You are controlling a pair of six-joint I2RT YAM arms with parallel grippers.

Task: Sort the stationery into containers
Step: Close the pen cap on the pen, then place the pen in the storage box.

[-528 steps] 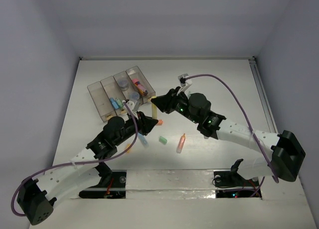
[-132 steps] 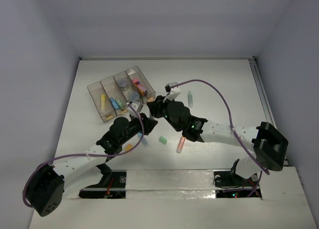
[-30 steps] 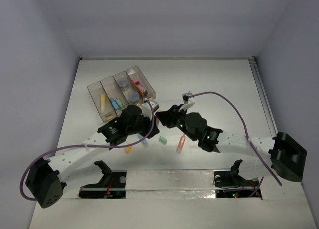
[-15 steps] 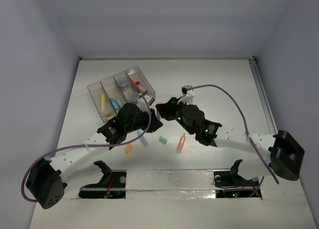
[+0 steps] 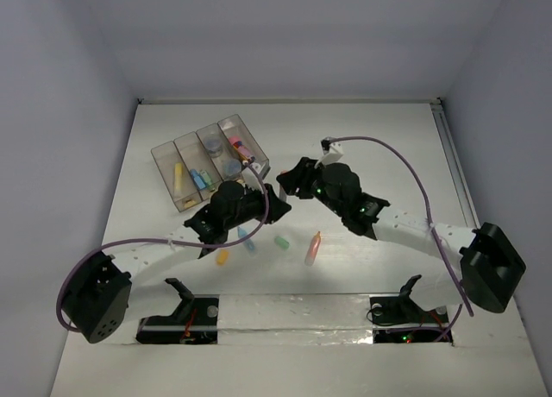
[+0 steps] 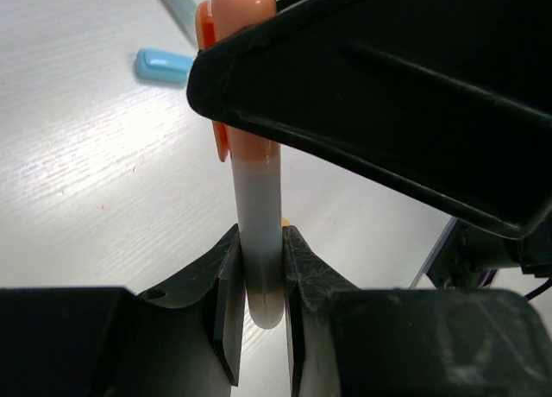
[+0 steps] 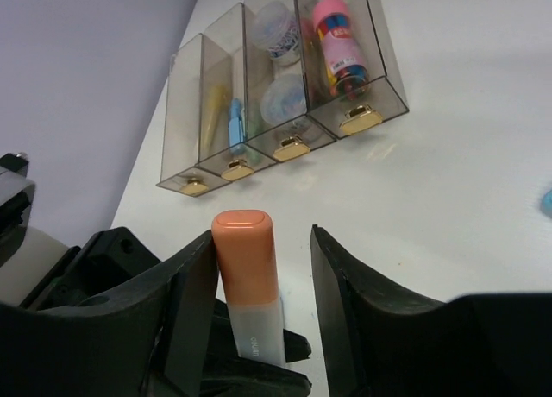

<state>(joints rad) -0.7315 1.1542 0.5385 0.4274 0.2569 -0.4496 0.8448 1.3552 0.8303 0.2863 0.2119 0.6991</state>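
Observation:
An orange-capped marker with a pale translucent body stands upright between both grippers. My left gripper is shut on its lower body. My right gripper is open around the orange cap; the cap touches its left finger, with a gap on the right. In the top view the left gripper and the right gripper meet just right of the smoky four-compartment tray. The tray holds a yellow pen, blue pieces, two grey pots and pink pieces.
On the table near the arms lie an orange piece, a blue pen, a green eraser block and an orange-pink pen. A blue eraser shows in the left wrist view.
Both grippers have shifted a little to the right and away from the bases while staying together. The left arm has stretched further toward the right gripper.

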